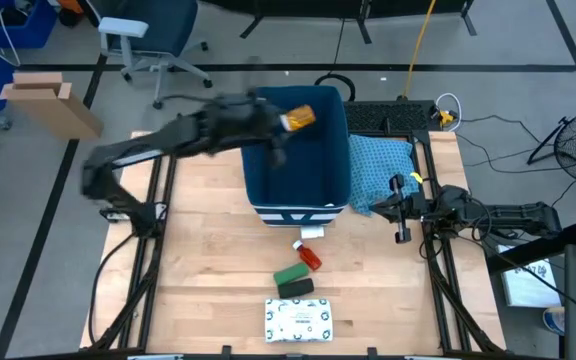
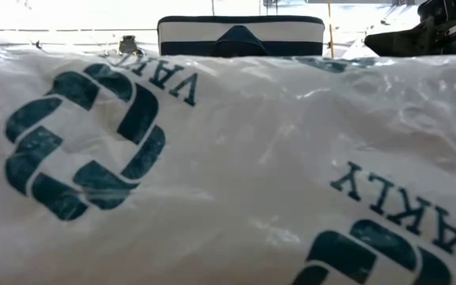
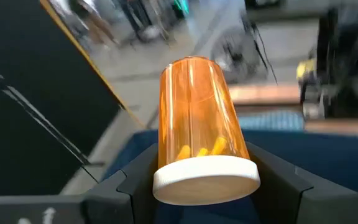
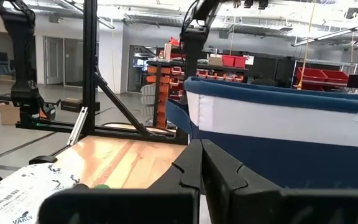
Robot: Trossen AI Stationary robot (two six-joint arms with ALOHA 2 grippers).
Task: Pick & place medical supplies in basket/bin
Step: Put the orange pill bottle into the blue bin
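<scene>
My left gripper (image 1: 290,125) reaches in from the table's left and is shut on the small orange bottle (image 1: 300,118) above the dark blue bin (image 1: 298,165). The left wrist view shows the bottle (image 3: 194,112) with its white cap (image 3: 205,179) nearest the camera and yellow pills inside. On the table nearer than the bin lie a small red item (image 1: 310,258), a dark green box (image 1: 293,282) and the flat white packet with green print (image 1: 299,319), which fills the low view (image 2: 228,174). My right gripper (image 1: 400,212) waits, shut, right of the bin (image 4: 278,124). My left gripper pinches the orange bottle between its two fingers (image 3: 135,177) at the capped end (image 3: 166,163), one finger on each side. The bottle points away along the fingers, lifted clear over the bin's far part.
A light blue patterned cloth (image 1: 380,165) lies between the bin and my right gripper. Black frame rails (image 1: 438,260) run along the table's left and right edges. Bare wood (image 1: 208,260) shows left of the supplies.
</scene>
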